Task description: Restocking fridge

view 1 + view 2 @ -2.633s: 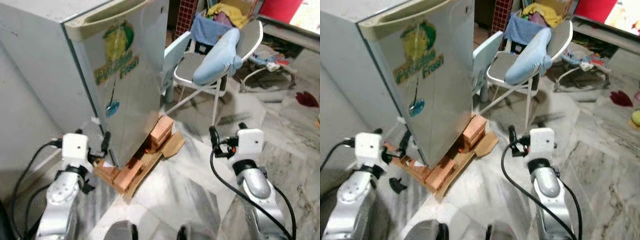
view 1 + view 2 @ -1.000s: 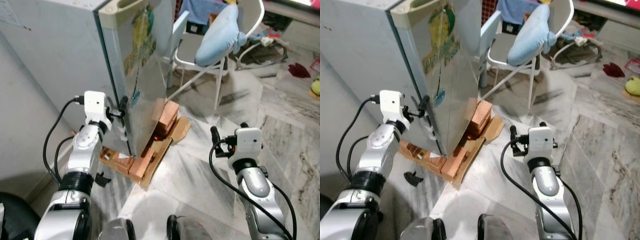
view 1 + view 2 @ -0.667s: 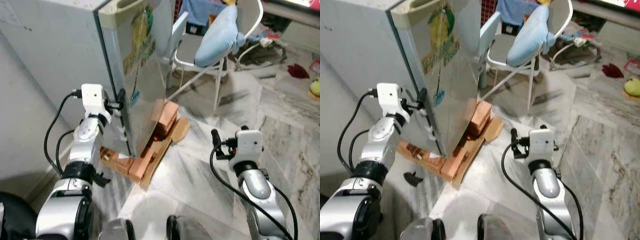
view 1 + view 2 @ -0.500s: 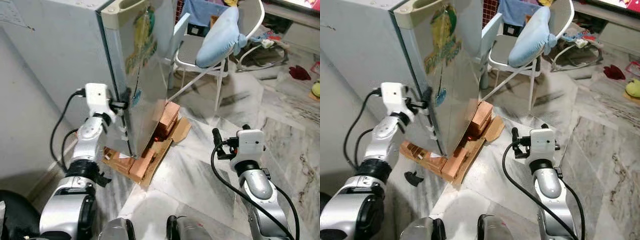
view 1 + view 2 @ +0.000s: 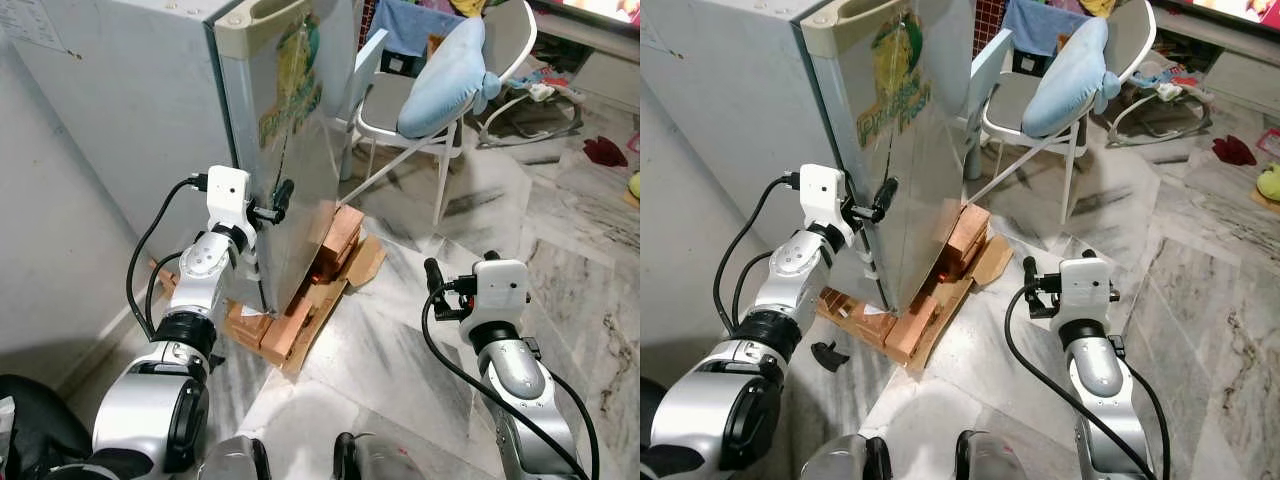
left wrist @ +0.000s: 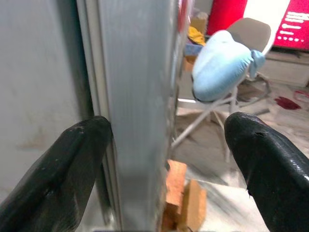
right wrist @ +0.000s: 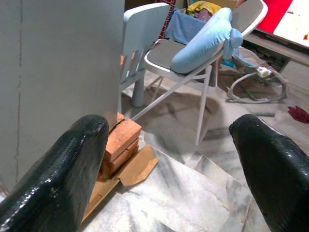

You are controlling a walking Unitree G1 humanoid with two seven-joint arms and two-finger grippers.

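Since a moment ago your left gripper (image 6: 159,159) has risen and now straddles the fridge door (image 5: 290,150) edge: its fingers (image 6: 72,164) are spread, one on each side, not yet clamped. That edge runs vertically straight ahead between them, so you would likely pull outward from here. Your right gripper (image 7: 164,159), fingers apart and holding nothing, waits well off, the chair (image 5: 1040,110) beyond it.
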